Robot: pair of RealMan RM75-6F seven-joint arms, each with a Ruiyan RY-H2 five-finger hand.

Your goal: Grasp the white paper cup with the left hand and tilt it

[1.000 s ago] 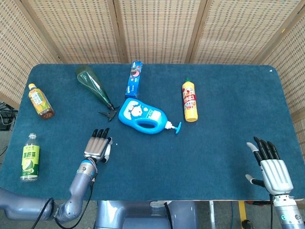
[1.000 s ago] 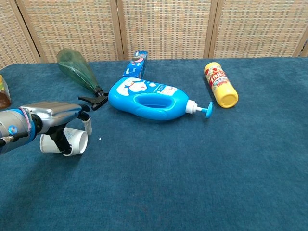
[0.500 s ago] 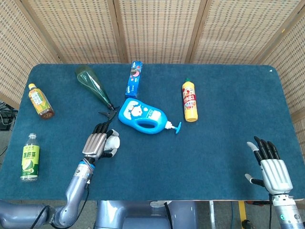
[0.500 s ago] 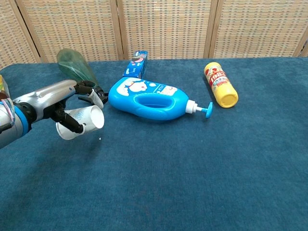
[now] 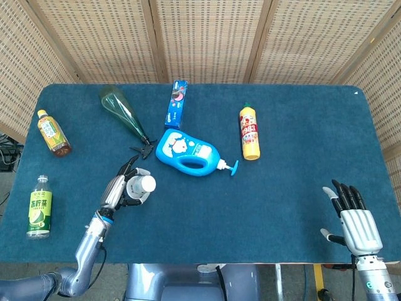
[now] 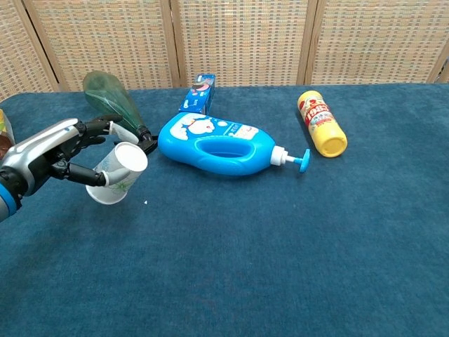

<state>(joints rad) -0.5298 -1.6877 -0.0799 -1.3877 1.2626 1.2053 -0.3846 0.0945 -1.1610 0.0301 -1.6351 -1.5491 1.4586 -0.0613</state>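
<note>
Left hand [image 6: 52, 156] gripping tilted white paper cup [image 6: 118, 173] left-centre, blue detergent bottle [image 6: 214, 144] and green spray bottle [image 6: 116, 105] close by; right hand [image 5: 356, 221] fingers spread, lower right.

Left hand [image 6: 52, 153] gripped the tilted white paper cup [image 6: 118, 172] beside the blue bottle [image 6: 214, 143]; right hand [image 5: 356, 219] lay well apart, fingers spread, empty.

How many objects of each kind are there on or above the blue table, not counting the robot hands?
Drink bottles: 2, one with amber tea and one with a green label.
Yellow bottle: 1.
Green spray bottle: 1.
Blue pump bottle: 1.
Blue box: 1.
White paper cup: 1, held by the left hand.
Total: 7
</note>
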